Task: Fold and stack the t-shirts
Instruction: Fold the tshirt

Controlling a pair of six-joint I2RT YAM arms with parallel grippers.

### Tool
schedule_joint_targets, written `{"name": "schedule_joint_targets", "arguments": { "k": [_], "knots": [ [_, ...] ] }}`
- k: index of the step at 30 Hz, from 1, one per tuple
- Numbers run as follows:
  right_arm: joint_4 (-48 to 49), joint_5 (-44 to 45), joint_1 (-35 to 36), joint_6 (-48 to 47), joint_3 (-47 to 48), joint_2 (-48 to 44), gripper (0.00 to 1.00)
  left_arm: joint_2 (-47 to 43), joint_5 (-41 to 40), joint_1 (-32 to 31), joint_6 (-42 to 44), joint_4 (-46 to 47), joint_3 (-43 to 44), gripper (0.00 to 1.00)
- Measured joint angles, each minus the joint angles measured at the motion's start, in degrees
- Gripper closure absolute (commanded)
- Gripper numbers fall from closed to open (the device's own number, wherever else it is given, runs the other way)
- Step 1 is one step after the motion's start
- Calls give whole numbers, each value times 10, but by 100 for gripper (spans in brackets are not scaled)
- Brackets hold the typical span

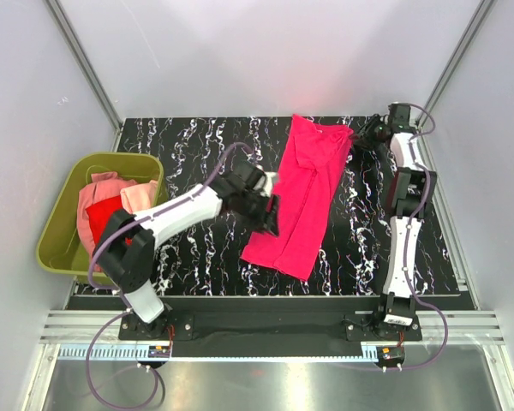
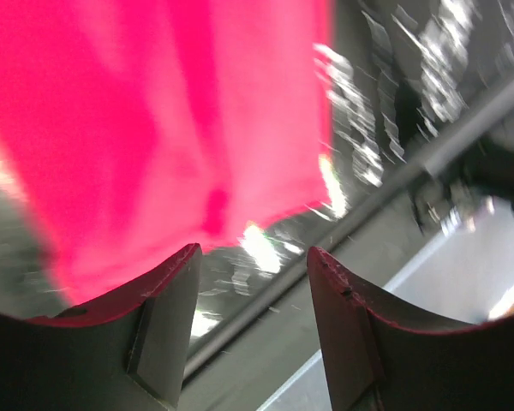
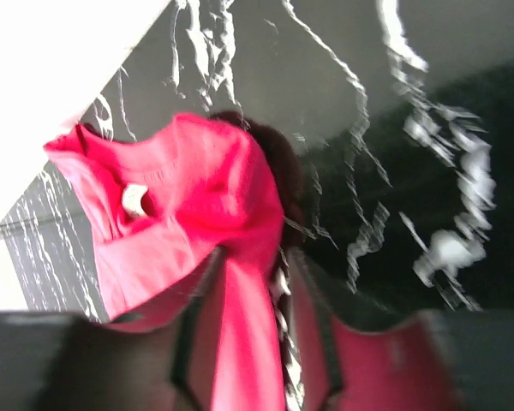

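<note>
A bright magenta-pink t-shirt [image 1: 301, 197] lies as a long folded strip across the black marbled table [image 1: 188, 145]. My left gripper [image 1: 267, 218] hovers at its left edge, jaws open and empty [image 2: 253, 257], with the shirt [image 2: 154, 120] just beyond the fingertips. My right gripper [image 1: 360, 133] is at the shirt's far right corner by the collar. Its jaws stand apart [image 3: 253, 265] with a fold of the shirt [image 3: 197, 197] between them, in a blurred view. A red t-shirt [image 1: 107, 214] and pale salmon-pink t-shirts [image 1: 141, 195] lie bunched in the tub.
An olive-green plastic tub [image 1: 56, 231] stands on the table at its left edge. White walls close in the back and sides. A metal rail [image 1: 265, 330] runs along the near edge by the arm bases.
</note>
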Motion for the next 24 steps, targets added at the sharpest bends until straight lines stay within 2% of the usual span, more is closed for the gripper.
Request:
{"name": "schedule_joint_targets", "arguments": {
  "k": [3,6,11,14,17,18,21,24],
  "knots": [
    [-3,-2,-11,-7,-65,-47,44,2,-14,72,11,-17,-19,42],
    [-24,-2,-19,-16,-147,-112,43,18,-26,111,27,-35,-26,39],
    [-41,-2,-19,-23,-361,-292,43,80,-33,113,47,-52,-22,39],
    [-36,-4,-5,-23,-484,-408,44,91,-33,112,50,-46,-38,44],
    [-31,-3,21,-24,-586,-514,44,86,-26,111,47,-32,-76,58],
    [-32,-2,30,-24,-608,-539,44,79,-19,111,45,-28,-89,69],
    [-32,2,68,-24,-678,-609,44,51,-6,113,32,12,-139,90],
    [-30,7,105,-24,-723,-645,45,18,10,106,7,45,-192,98]
  ]
}}
